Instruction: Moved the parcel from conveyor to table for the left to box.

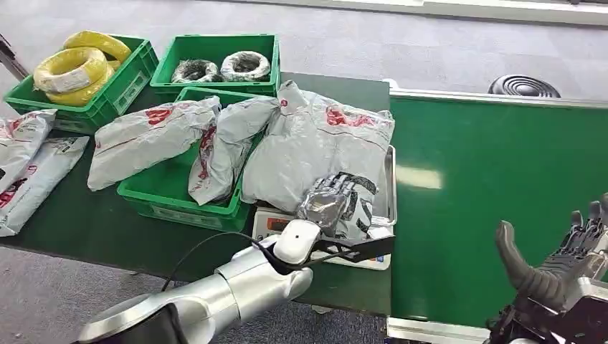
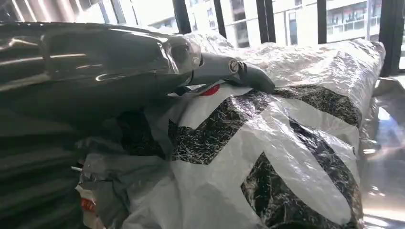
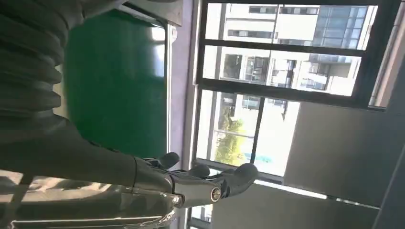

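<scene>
A large grey parcel [image 1: 315,143] with red print and black chevron marks lies on the metal scale [image 1: 269,223] at the table's right end, leaning onto the green crate [image 1: 172,190]. My left hand [image 1: 330,201] lies open on the parcel's near end. In the left wrist view a finger of my left hand [image 2: 143,62] lies across the crumpled plastic of the parcel [image 2: 286,143]. My right hand [image 1: 566,265] hovers open and empty over the near edge of the green conveyor belt [image 1: 487,165]. The right wrist view shows the right hand [image 3: 191,179] with spread fingers.
Two more grey parcels [image 1: 147,136] [image 1: 226,147] lie in and across the green crate. Further parcels [image 1: 29,165] sit at the table's left end. Behind stand a crate of yellow coils [image 1: 79,68] and a crate of wrapped coils [image 1: 219,64].
</scene>
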Robot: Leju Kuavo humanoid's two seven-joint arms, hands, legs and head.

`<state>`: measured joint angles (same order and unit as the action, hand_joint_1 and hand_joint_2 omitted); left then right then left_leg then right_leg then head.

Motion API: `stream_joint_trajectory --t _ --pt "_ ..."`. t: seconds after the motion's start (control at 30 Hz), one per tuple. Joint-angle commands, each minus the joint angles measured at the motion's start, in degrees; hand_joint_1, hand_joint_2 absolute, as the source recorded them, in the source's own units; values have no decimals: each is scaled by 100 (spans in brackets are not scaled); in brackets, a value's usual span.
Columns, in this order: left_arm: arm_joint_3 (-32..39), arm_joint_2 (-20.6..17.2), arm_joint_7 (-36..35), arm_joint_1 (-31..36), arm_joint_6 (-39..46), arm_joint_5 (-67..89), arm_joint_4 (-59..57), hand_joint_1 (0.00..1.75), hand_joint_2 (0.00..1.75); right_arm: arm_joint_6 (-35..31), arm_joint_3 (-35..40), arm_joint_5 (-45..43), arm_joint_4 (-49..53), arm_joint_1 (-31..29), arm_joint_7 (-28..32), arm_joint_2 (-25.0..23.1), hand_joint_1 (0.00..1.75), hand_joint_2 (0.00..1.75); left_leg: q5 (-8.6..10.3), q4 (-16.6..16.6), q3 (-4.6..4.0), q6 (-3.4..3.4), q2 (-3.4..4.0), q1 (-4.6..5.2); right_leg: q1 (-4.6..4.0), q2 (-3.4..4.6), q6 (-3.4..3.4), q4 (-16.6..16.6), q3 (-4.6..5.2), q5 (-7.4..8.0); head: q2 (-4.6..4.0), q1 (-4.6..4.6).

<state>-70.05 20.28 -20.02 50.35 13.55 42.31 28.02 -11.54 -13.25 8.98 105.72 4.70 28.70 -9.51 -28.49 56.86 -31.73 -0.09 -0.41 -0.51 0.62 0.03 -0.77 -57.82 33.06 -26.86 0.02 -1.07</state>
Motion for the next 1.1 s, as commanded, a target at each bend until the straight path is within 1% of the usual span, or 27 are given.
stream_joint_trajectory --t 0.03,0.17,0.3,0.33,0.37,0.4,0.43,0.47,0.5,0.53,0.63,0.67,0.77,0.8,0.87,0.9,0.93,0.97,1.0,1.03,1.07,1.1 --pt "-469 -28 -49 299 32 70 -528 0 175 -22 -134 -2 -38 11 -15 -169 0 175 1 0 1 -1 4 -2 -3 2 2 3 -2 2 0 0" --pt "-316 -28 -123 293 71 154 -597 0 175 -47 -85 4 -84 8 -18 -129 0 175 1 -3 5 -1 9 -1 -2 5 4 5 -4 3 0 0" --pt "79 -28 198 198 -21 -105 -707 0 175 -81 -9 -12 -197 55 -9 -56 0 175 1 -3 5 -1 7 -1 -1 4 3 4 -5 3 0 0" --pt "274 -28 350 154 -63 -283 -693 12 175 -92 12 -22 -238 70 9 -42 0 175 1 -2 5 -1 5 -1 -2 4 3 3 -6 2 0 2" --pt "647 -28 628 90 -313 -750 -637 24 175 -94 29 -29 -286 53 24 -17 0 175 2 -7 9 -2 10 -2 -3 7 5 9 -9 5 0 0" --pt "746 -28 749 96 -481 -916 -631 49 175 -100 30 -31 -324 32 28 -4 0 175 1 -4 7 -1 9 -1 -2 7 4 5 -7 4 0 0" --pt "968 -28 979 92 -661 -1280 -568 38 175 -115 16 -33 -352 16 34 11 0 175 2 -3 4 -1 7 -2 -3 5 3 5 -6 5 0 0" --pt "1071 -28 1132 114 -833 -1549 -537 31 175 -119 -5 -40 -358 12 41 12 0 175 5 -6 6 -1 11 -2 -3 8 5 9 -8 9 0 0" --pt "1113 -28 1244 155 -968 -1773 -517 19 175 -110 -31 -45 -354 20 43 6 0 175 2 -2 6 0 9 -2 -3 7 3 5 -9 6 0 0" --pt "1168 -28 1382 208 -1115 -2041 -500 14 175 -80 -72 -48 -347 28 40 -16 0 175 6 -6 7 0 11 -2 -3 7 5 10 -10 10 0 2" --pt "1162 -28 1818 426 -1432 -2351 -449 7 175 4 -128 -26 -437 -27 31 5 0 175 7 -7 7 1 8 -2 -3 5 4 10 -11 9 0 0" --pt "1255 -28 1920 465 -1509 -2473 -403 5 175 13 -142 -21 -482 -59 24 30 0 175 5 -1 7 1 5 -2 -3 2 3 5 -11 5 0 0" --pt "1582 -28 2376 626 -1780 -2727 -267 7 175 75 -165 -87 -699 -237 -15 198 0 175 6 1 3 2 6 -3 -4 2 2 6 -9 7 0 0" --pt "1698 -28 2486 668 -1852 -2746 -207 16 175 96 -169 -110 -754 -280 -33 234 0 175 4 2 5 2 6 -3 -3 3 2 4 -11 5 0 0" --pt "1804 -28 2475 698 -1925 -2689 -160 16 175 96 -178 -118 -789 -310 -42 247 0 175 4 3 1 2 12 -2 -3 9 2 3 -7 8 0 0" --pt "1804 -28 2475 698 -1925 -2689 -160 31 175 96 -178 -118 -789 -310 -42 247 0 175 4 4 0 2 7 -4 -4 5 2 2 -7 6 0 0" --pt "1986 -28 2604 680 -1936 -2670 -56 70 175 120 -169 -125 -789 -311 -66 247 0 175 5 2 1 3 11 -3 -3 7 2 5 -7 9 0 0" --pt "2160 -31 2705 674 -1942 -2623 66 127 175 133 -175 -119 -784 -315 -88 231 0 175 6 -1 3 2 7 -1 -1 4 2 5 -9 7 0 0" --pt "2268 -48 2734 681 -1978 -2572 194 140 175 146 -176 -108 -780 -316 -106 214 0 175 5 2 2 1 6 -2 -2 4 3 2 -8 6 0 0" --pt "2474 -93 2771 649 -2051 -2602 468 140 175 170 -169 -88 -775 -321 -131 200 0 175 6 -1 3 1 7 -1 -2 4 4 5 -9 8 0 0" --pt "2590 -135 2712 618 -2133 -2570 685 145 175 170 -168 -76 -778 -329 -142 194 0 175 6 2 -1 0 7 -2 -2 4 4 1 -3 7 0 0" --pt "2686 -151 2689 604 -2142 -2543 824 147 175 174 -164 -68 -788 -344 -153 205 0 175 4 3 -1 0 4 -1 -1 3 3 -1 -4 4 0 0"
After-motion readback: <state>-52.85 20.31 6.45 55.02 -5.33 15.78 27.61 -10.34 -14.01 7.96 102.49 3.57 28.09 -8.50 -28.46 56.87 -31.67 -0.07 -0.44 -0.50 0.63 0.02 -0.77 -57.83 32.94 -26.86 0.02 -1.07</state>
